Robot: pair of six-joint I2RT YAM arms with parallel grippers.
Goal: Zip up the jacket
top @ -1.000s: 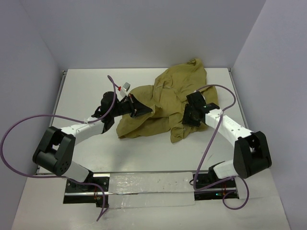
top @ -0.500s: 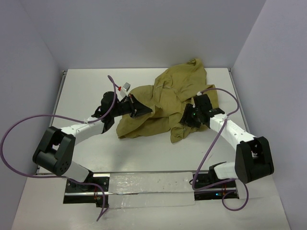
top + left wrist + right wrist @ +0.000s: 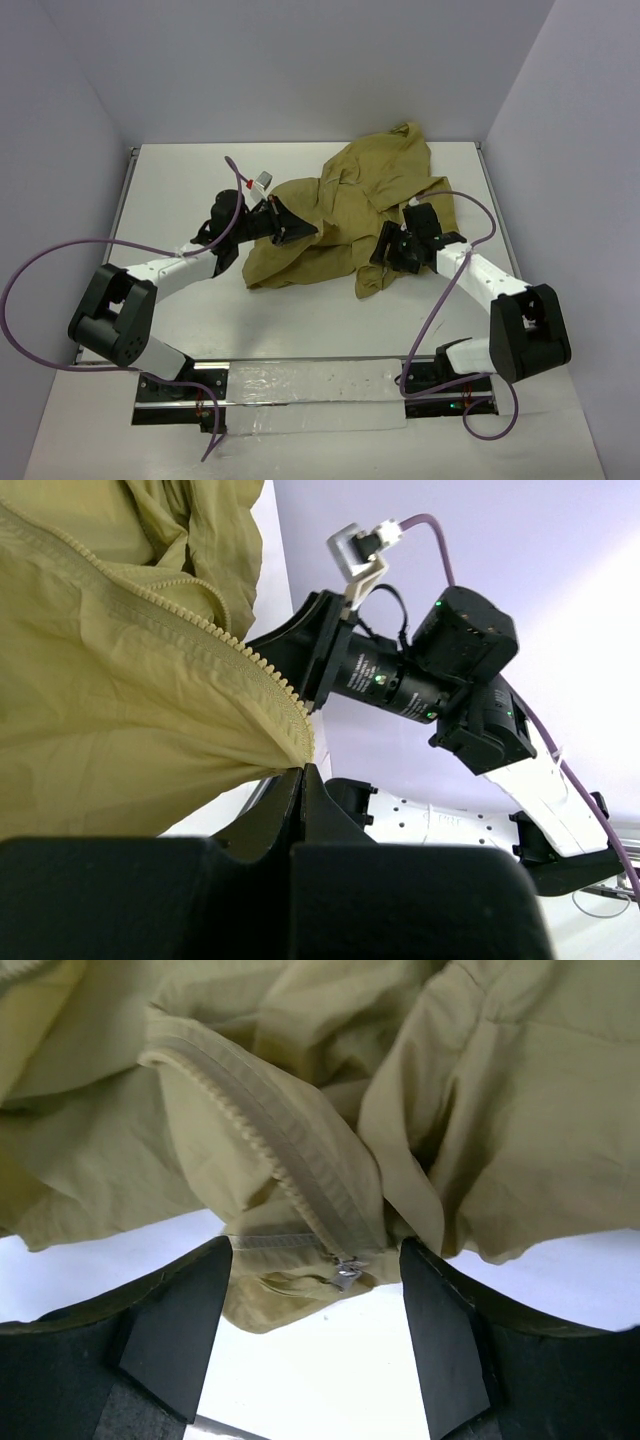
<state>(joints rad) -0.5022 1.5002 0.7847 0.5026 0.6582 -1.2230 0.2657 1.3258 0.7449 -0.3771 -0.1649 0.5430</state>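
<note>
**Across the desk's far-right half: right gripper lining up on the zipper pull**

Across the middle and far-right of the desk [image 3: 180, 180] the jacket [image 3: 340, 215] lies crumpled, not zipped.

Left gripper [image 3: 300, 235] is pressed together on the jacket's left-side edge. The left wrist view shows it pinching cloth right at the end of the zipper teeth [image 3: 250, 665]. It acts as the anchor.

Right gripper [image 3: 385, 248] sits at the jacket's near-right fold, spread wide and holding nothing. In the right wrist view the zipper pull [image 3: 345, 1273] hangs between the two fingers [image 3: 170, 1330], low on the hem, just off the desk surface.

Doing this step well, as I judge it:
- Centre the pull between the fingers; it sits a bit toward the right-hand finger now.
- Drop slightly so the fingers catch the metal tab, not the loose fold beside it.
- Close only on the tab. Thin cloth will bunch and jam the slider if it gets pinched in.
- Keep the left pinch firm so the tape stays taut when pulling starts.
- I can't tell whether the two zipper halves are seated in the slider yet; worth checking first.

Versus a second ago:
- Right gripper has shifted left along the near hem, and its forearm now angles lower toward the desk.
- Its jaws are wider.
- Left arm and left gripper have not moved.
- The jacket's outline looks unchanged.
</note>
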